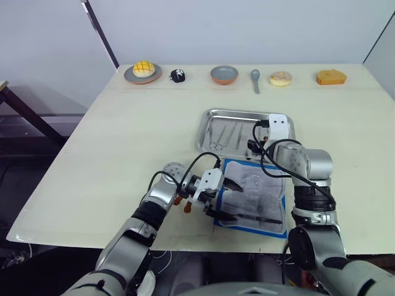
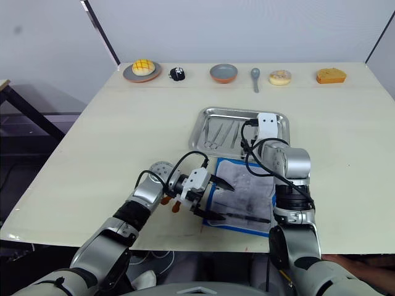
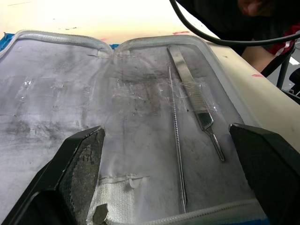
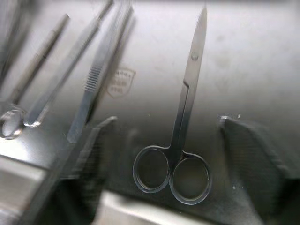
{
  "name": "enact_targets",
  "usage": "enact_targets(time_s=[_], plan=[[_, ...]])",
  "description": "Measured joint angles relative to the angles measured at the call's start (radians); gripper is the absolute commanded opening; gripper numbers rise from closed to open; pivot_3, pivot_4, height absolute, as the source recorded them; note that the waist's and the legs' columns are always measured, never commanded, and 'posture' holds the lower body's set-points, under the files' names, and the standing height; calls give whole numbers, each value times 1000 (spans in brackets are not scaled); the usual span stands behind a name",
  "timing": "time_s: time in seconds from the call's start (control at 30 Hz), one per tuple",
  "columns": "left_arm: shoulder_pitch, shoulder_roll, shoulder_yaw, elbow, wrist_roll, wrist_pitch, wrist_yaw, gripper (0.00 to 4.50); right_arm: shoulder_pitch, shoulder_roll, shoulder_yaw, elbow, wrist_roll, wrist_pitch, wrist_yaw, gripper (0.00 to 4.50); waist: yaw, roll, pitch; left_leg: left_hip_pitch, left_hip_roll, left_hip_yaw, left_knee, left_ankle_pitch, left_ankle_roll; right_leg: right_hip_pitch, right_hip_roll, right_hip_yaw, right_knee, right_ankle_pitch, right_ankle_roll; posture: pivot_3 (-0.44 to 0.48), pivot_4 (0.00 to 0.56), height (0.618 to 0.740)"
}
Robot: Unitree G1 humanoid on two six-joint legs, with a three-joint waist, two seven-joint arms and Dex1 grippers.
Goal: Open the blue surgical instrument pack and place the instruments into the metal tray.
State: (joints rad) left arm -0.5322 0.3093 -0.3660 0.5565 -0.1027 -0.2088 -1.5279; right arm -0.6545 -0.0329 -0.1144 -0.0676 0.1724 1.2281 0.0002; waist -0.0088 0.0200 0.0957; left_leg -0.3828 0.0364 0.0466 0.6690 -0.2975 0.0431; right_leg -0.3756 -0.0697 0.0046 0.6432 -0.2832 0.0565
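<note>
The blue surgical instrument pack [image 1: 254, 198] lies unfolded near the table's front edge, its pale lining [image 3: 93, 93] facing up. A flat-handled instrument [image 3: 194, 96] and a thin probe [image 3: 177, 136] rest on the lining. My left gripper [image 1: 237, 203] hovers open over the pack's left half, holding nothing. Just behind the pack sits the metal tray [image 1: 203, 132] with several slim instruments [image 1: 225, 132] in it. My right gripper [image 1: 256, 142] is open above the tray's right part. Ring-handled scissors [image 4: 180, 136] lie flat on the tray floor between its fingers, with other instruments [image 4: 89, 79] beside them.
Along the far edge stand a plate with a yellow bun [image 1: 143, 71], a small black object [image 1: 178, 76], a round bowl [image 1: 224, 74], a grey spoon [image 1: 255, 79], a doughnut [image 1: 280, 78] and a yellow wedge [image 1: 331, 77]. A person's arm [image 3: 262, 58] shows beyond the table's front edge.
</note>
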Motion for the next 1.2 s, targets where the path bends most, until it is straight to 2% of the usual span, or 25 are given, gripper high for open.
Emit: enact_targets(time_s=[0.13,0.3,0.43,0.5,0.83,1.2], plan=[[0,-2,1,0,0,0,-1,4500,64,-72,59,-158,27,-37,87,4451,-1,-2,1,0,0,0,0,0,0,0,0,0,0,0,0,0,150,732],[1,0,2,0,0,-1,-3,4500,262,-226,128,-365,100,-303,339,4451,-1,-6,3,0,0,-1,0,0,0,0,0,-1,-1,-1,0,0,150,732],[-1,0,3,2,1,-2,-3,4500,435,-292,119,-417,146,-539,507,4451,-1,-6,4,0,0,0,0,0,0,0,1,-1,-1,-1,0,0,150,732],[-1,0,3,2,1,-2,-3,4500,486,-325,107,-440,182,-584,572,4451,0,-7,4,0,0,0,0,0,0,0,0,-1,-1,-1,0,0,150,732],[-3,-3,2,6,2,-9,-4,4500,805,-563,-168,-521,468,-702,924,4451,6,-9,6,0,1,0,-1,0,0,0,-1,-1,-2,-1,0,0,150,732],[-13,-5,0,25,2,-24,-17,4500,1060,-719,-499,-521,686,-738,1203,4451,20,-9,6,1,2,-1,-3,0,0,0,-4,3,-3,-1,-1,0,150,732]])
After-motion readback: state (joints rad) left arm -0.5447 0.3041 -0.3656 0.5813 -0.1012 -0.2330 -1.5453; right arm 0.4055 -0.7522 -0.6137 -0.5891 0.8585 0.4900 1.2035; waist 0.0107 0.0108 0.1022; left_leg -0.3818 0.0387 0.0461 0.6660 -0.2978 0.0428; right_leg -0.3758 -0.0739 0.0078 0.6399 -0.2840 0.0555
